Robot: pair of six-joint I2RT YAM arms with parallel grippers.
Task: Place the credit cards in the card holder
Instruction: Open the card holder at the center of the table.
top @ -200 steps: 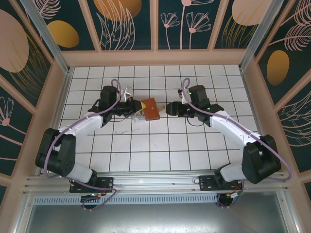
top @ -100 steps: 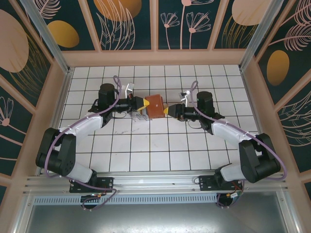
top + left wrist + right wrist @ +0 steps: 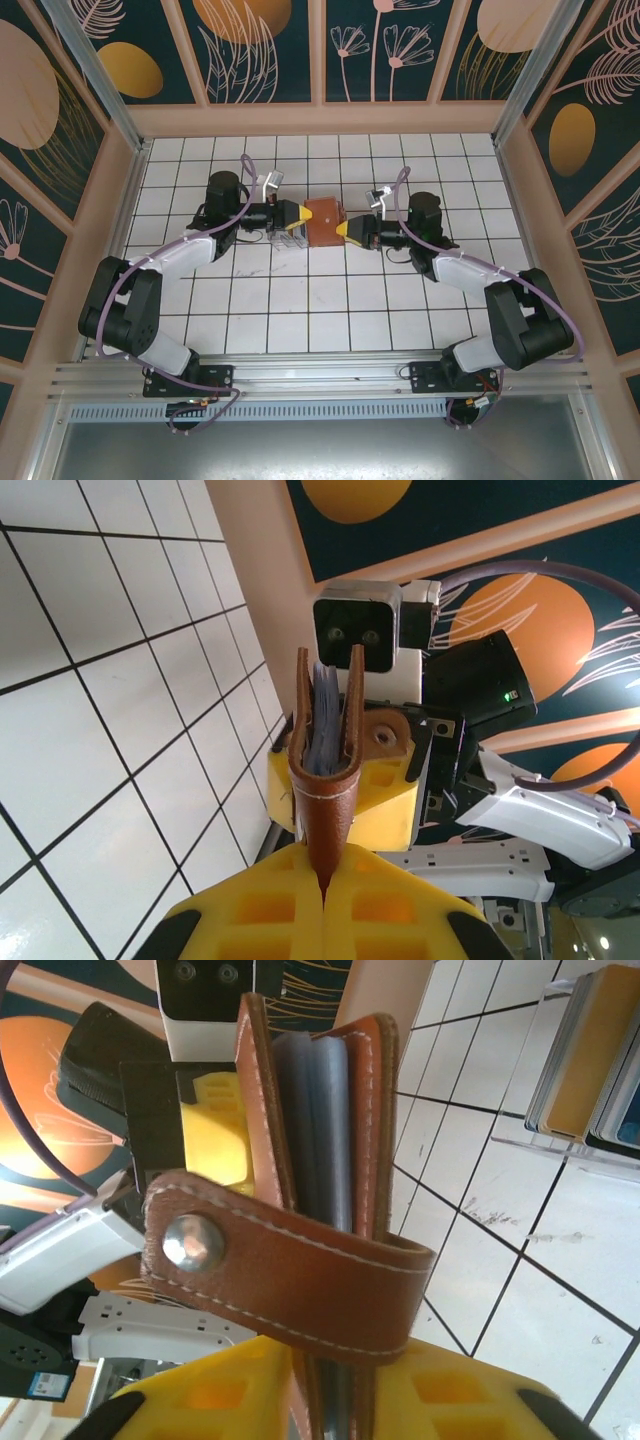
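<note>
Between the left gripper (image 3: pixel 322 865) fingers (image 3: pixel 250 910) the reddish-brown leather card holder (image 3: pixel 322 800) is pinched; the right gripper (image 3: pixel 335 1370) grip cannot be told; a soft squeeze is needed.

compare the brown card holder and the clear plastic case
The card holder is opaque brown leather-look with a snap strap; the clear case is see-through plastic. The card holder is held in the air by the left gripper, while the clear case sits on the tiles. Only the clear case has cards inside.
</note>
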